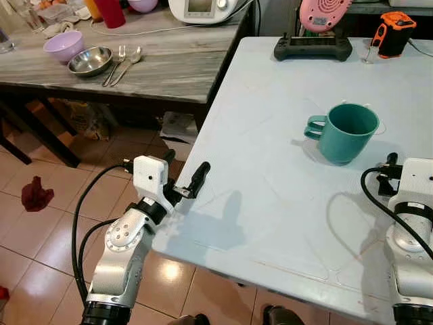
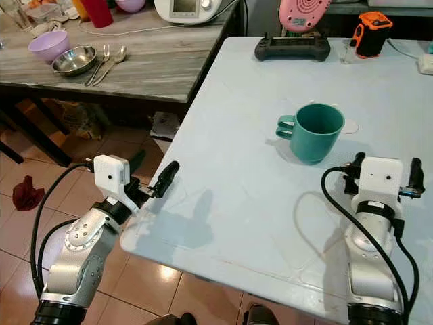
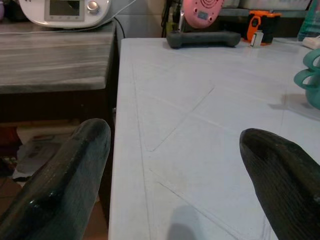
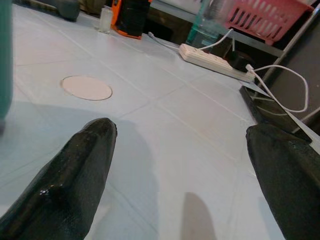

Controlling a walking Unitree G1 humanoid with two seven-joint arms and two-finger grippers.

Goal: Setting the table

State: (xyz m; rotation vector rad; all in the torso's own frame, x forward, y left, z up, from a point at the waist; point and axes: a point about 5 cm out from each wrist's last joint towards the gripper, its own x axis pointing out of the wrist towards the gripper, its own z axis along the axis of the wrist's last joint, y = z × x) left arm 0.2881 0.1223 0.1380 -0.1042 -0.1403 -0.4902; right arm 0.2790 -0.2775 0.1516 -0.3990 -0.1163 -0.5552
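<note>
A teal mug (image 1: 345,132) stands upright on the pale blue table (image 1: 270,196), right of its middle. My right gripper (image 2: 383,168) hovers open just in front of and to the right of the mug, with nothing between its fingers (image 4: 75,175). My left gripper (image 1: 184,169) is open at the table's left edge, one finger (image 1: 198,179) over the tabletop, holding nothing. On the wooden side table (image 1: 169,68) at the back left lie a purple bowl (image 1: 63,46), a steel bowl (image 1: 90,61), a fork (image 1: 116,62) and a spoon (image 1: 130,62).
At the pale table's far edge sit a black controller (image 1: 312,47), a pink device (image 1: 323,12) and an orange tool (image 1: 392,32). A round white disc (image 4: 86,87) lies beside the mug; beyond it is a power strip (image 4: 215,57). A red cloth (image 1: 35,194) lies on the tiled floor.
</note>
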